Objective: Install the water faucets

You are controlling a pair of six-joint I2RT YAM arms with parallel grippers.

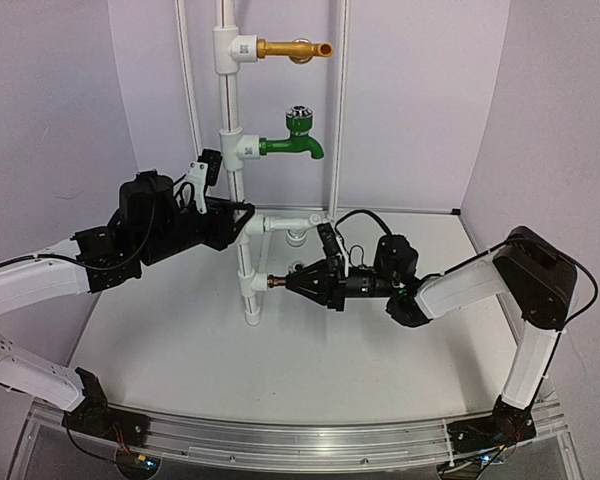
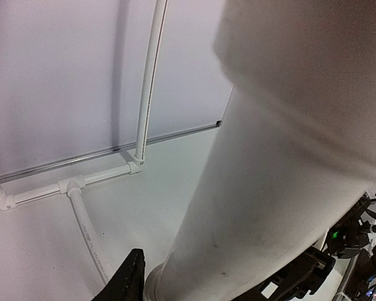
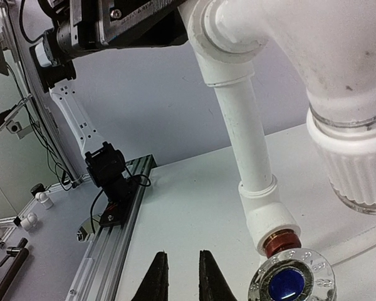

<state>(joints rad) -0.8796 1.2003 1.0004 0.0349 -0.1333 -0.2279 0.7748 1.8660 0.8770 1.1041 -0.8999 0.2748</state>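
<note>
The copper tap (image 1: 277,284) sits in the lowest tee fitting (image 1: 254,284) of the upright white plastic pipe (image 1: 230,100), low over the counter (image 1: 180,380), with its stub pointing sideways toward the right arm. From the right wrist, a short band of ribbed, reddish copper enters the smooth white socket. Below it is the round silver knob (image 3: 292,283), with a shiny scalloped rim and a glossy blue centre. The right gripper (image 3: 183,266) lies just beside that knob. Its two dark, tapered fingers stand a narrow slit apart with nothing between them, and from above its tips are close to the tap's stub. The left gripper (image 1: 242,218) is clamped on the pipe higher up. In its own camera the pipe is a wide, matt white blur with faint scuffs, pressed against one black finger (image 2: 128,279). Further up the pipe, a green faucet (image 1: 295,143) with a silver cap and a long brass-gold faucet (image 1: 292,48) stick out from square white fittings. A grooved aluminium rail (image 3: 116,232) runs along the counter's edge.
</note>
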